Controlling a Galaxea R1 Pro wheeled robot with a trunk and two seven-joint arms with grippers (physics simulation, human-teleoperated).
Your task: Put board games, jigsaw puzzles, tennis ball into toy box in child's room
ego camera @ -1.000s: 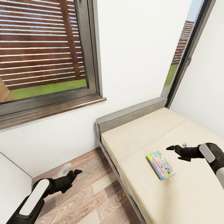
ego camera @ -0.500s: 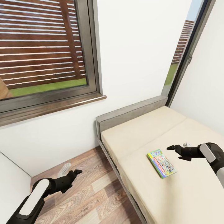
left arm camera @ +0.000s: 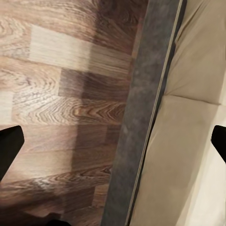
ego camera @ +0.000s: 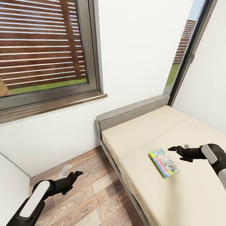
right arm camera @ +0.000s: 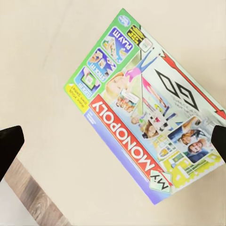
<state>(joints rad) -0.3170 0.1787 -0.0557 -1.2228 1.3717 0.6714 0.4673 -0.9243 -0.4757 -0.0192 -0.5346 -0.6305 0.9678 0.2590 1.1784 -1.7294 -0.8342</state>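
The Monopoly box [ego camera: 164, 163] lies flat on the bed [ego camera: 194, 191], just beside the right gripper [ego camera: 177, 150], whose jaws stand wide and empty. The left gripper [ego camera: 75, 174] hangs open over the wood floor [ego camera: 91, 201]. To grip well, the right jaws should probably straddle the box's narrower width, coming down square to its edges.

The left arm reaches forward low at the left of the head view, its white forearm panel angled upward toward a black wrist. The left gripper [ego camera: 75, 173] points ahead and slightly right, its jaws parted; in the left wrist view its two dark fingertips [left arm camera: 9, 148] sit far apart at opposite edges. The right arm comes in from the right edge, forearm roughly level, white band near the wrist. The right gripper [ego camera: 175, 150] points leftward with fingers spread; the right wrist view shows its fingertips [right arm camera: 9, 146] wide apart.
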